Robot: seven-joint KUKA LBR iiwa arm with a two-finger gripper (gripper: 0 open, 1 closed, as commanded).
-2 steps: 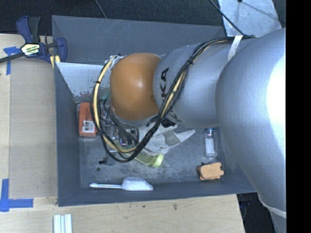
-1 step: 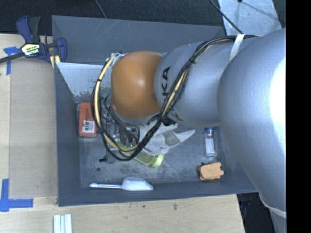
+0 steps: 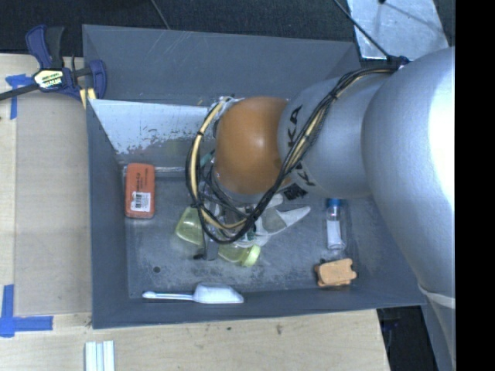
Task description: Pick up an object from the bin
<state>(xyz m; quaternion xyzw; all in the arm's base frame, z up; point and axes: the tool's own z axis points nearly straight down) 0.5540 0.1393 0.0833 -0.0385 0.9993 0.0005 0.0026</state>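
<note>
Along the near wall of the bin point(image 3: 294, 306) lay a white brush point(image 3: 197, 294), flat, handle to the left. Well apart to its right sat a tan block point(image 3: 335, 273).

Just behind the brush, mid-floor: a yellow-green clump point(image 3: 241, 255), translucent, with a second green piece point(image 3: 188, 226) to its left. The hand point(image 3: 209, 247) stood low between these two, touching them or just short of it; could not tell which. The orange cover point(image 3: 247, 145) and its cables hid most of the hand, so whether it was wide or narrow could not be told, nor whether anything sat in it.

A clear scrap point(image 3: 285, 218) lay just right of the hand. Further right was a vial point(image 3: 334, 226) with a blue cap, behind the tan block. An orange block point(image 3: 140, 192) lay to the left, well apart, toward the far wall. The arm point(image 3: 387, 130) crossed in from the right.

Judgement: the step was the grasp attempt at the floor, with the green pieces nearest; no lift yet. The next move would call for a firm hold on one green piece, then a straight rise clear of the clear scrap.
</note>
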